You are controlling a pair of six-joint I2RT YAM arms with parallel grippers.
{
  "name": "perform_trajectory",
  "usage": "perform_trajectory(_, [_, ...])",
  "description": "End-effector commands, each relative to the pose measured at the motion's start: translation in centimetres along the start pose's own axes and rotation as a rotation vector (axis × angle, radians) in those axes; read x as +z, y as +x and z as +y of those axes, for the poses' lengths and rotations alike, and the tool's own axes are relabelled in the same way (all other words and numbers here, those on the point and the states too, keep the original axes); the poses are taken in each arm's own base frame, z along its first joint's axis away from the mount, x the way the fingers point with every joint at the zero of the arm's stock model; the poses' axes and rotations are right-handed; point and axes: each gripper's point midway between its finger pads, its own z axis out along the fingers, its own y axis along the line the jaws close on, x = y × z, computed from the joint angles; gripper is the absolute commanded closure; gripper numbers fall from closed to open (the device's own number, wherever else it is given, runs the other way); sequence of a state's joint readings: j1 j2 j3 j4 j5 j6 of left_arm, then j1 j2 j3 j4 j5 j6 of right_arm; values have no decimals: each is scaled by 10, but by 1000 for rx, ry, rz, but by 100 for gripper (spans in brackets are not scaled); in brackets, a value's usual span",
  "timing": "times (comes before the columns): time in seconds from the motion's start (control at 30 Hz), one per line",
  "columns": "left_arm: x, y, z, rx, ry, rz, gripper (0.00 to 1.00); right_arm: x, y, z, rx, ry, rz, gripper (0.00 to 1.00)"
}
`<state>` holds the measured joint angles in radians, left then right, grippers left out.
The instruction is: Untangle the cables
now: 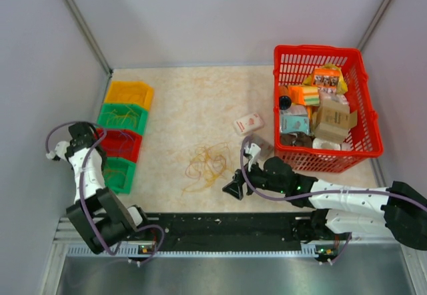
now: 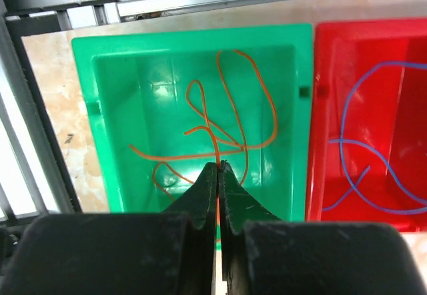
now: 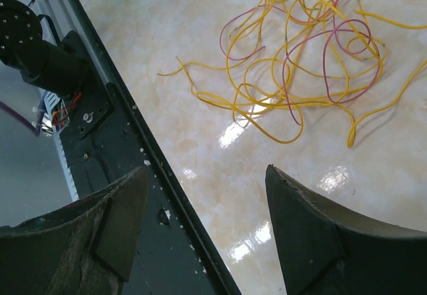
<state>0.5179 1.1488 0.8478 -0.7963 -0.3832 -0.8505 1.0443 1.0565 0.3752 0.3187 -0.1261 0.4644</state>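
On the beige table [image 1: 200,95], the left gripper [image 2: 218,167], clamped on the orange cable [image 2: 216,145], may drag it out of the green bin [image 2: 303,61]; the right gripper [image 3: 207,175] gapes.

To my left, four small bins line the edge of the marbled tabletop [image 1: 193,101]: an orange bin [image 1: 149,95], a green bin [image 1: 143,118], a red bin [image 1: 137,147] and a second green bin [image 1: 131,175]. To my right stands a red basket [image 1: 313,156] full of boxes and packets, with a small pink-and-white carton [image 1: 249,123] just beside it.
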Motion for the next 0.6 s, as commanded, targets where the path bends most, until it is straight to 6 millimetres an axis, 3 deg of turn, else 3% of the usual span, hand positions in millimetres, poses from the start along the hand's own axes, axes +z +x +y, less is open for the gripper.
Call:
perform_trajectory(0.0, [13,-9,-20,-115,64,64,100,-3,-27,13,-14,-30,-64,29])
perform_trajectory(0.03, [12,-9,-20,-118,70,68,100,-3,-27,13,-14,-25,-61,29])
perform_trajectory(0.07, [8,-12,-21,-122,87,52,89,-4,-28,13,-14,-23,-64,29])
perform_trajectory(0.13, [-4,-20,-22,-121,136,1,39,-3,-27,12,-7,-19,-59,29])
perform_trajectory(0.2, [-23,-26,-22,-115,189,-25,3,-1,-28,13,-2,-20,-56,29])
perform_trajectory(0.27, [-43,-24,-29,-76,265,-42,1,0,-27,11,7,-9,-48,29])
perform_trajectory(0.33, [-66,-9,-44,13,376,-50,1,3,-28,7,15,24,-34,29])
perform_trajectory(0.4, [-105,30,-78,195,612,-26,3,6,-21,-9,20,119,26,30])
perform_trajectory(0.43, [-122,59,-91,311,737,21,12,7,-22,-14,30,163,44,30])
perform_trajectory(0.47, [-139,87,-96,415,829,81,15,7,-24,-26,46,244,51,30])
perform_trajectory(0.57, [-197,166,-101,715,1231,268,24,11,-35,-30,87,314,57,31])
